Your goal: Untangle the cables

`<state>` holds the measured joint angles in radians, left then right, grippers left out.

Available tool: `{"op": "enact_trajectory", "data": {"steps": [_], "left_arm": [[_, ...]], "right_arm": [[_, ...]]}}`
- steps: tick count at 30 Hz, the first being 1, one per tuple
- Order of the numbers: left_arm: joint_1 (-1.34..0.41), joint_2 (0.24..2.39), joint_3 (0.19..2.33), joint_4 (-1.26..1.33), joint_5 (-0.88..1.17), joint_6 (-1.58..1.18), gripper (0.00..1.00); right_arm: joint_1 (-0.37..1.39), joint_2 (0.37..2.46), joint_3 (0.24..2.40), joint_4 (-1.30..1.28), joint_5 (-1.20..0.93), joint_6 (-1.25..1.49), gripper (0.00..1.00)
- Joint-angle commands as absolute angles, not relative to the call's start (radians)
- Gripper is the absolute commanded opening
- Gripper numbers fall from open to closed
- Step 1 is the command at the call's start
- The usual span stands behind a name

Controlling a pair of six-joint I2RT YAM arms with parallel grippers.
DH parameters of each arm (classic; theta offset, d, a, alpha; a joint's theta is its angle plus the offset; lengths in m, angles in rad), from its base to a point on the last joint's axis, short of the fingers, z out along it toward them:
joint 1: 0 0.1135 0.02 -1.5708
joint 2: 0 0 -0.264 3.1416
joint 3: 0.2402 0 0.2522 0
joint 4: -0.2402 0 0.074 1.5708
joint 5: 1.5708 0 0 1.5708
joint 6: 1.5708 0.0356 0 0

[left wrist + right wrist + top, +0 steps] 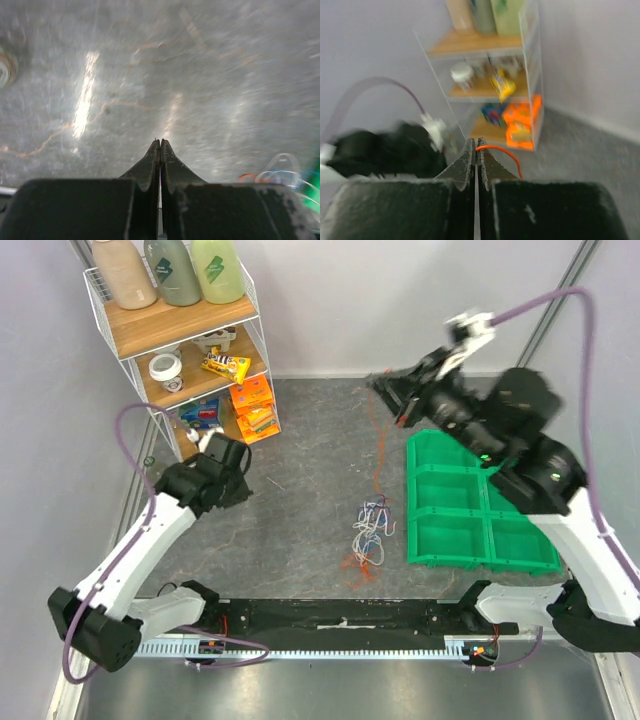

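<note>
The cables (369, 536), a small tangle of thin white, blue and orange-red wires, lie on the grey table just left of the green bins. One orange wire (379, 455) runs from the tangle up to my right gripper (380, 387), which is raised at the back and shut on it. In the right wrist view the orange wire (502, 151) loops out from between the closed tips of the right gripper (477, 143). My left gripper (160, 142) is shut over bare table with nothing visible between its fingers. The tangle (281, 173) shows at its lower right.
Green compartment bins (470, 510) sit on the right of the table. A wire shelf (180, 340) with bottles, jars and orange packets stands at the back left, close to my left wrist (222, 465). A thin orange line (117, 104) crosses the table ahead of the left gripper.
</note>
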<state>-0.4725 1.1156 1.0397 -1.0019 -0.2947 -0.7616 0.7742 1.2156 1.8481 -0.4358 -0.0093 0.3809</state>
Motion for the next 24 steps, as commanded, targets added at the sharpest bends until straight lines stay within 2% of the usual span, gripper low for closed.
{"op": "enact_trajectory", "data": {"steps": [1, 4, 5, 6, 8, 10, 13, 18, 24], "left_arm": [[-0.469, 1.01, 1.238, -0.982, -0.318, -0.671, 0.02], [-0.469, 1.006, 1.24, -0.817, -0.068, -0.578, 0.03], [-0.469, 1.014, 1.223, -0.743, 0.1, -0.571, 0.11], [-0.471, 1.028, 1.201, -0.668, 0.226, -0.571, 0.24], [-0.474, 1.046, 1.128, -0.53, 0.392, -0.618, 0.58], [-0.482, 1.064, 1.076, -0.427, 0.477, -0.675, 0.77], [-0.511, 1.109, 1.043, -0.361, 0.505, -0.719, 0.81], [-0.563, 1.198, 1.025, -0.278, 0.526, -0.755, 0.73], [-0.626, 1.308, 1.011, -0.253, 0.549, -0.749, 0.79]], "right_arm": [[0.773, 1.235, 1.675, -0.557, 0.037, 0.396, 0.0], [0.775, 1.238, 1.64, -0.488, -0.171, 0.445, 0.0], [0.775, 1.241, 1.634, -0.459, -0.217, 0.457, 0.0], [0.775, 1.243, 1.635, -0.442, -0.251, 0.468, 0.0], [0.775, 1.253, 1.654, -0.437, -0.282, 0.471, 0.0], [0.775, 1.262, 1.673, -0.434, -0.298, 0.48, 0.0], [0.775, 1.273, 1.695, -0.405, -0.322, 0.515, 0.0], [0.775, 1.295, 1.712, -0.286, -0.368, 0.615, 0.0], [0.775, 1.344, 1.839, -0.247, -0.394, 0.656, 0.0]]}}
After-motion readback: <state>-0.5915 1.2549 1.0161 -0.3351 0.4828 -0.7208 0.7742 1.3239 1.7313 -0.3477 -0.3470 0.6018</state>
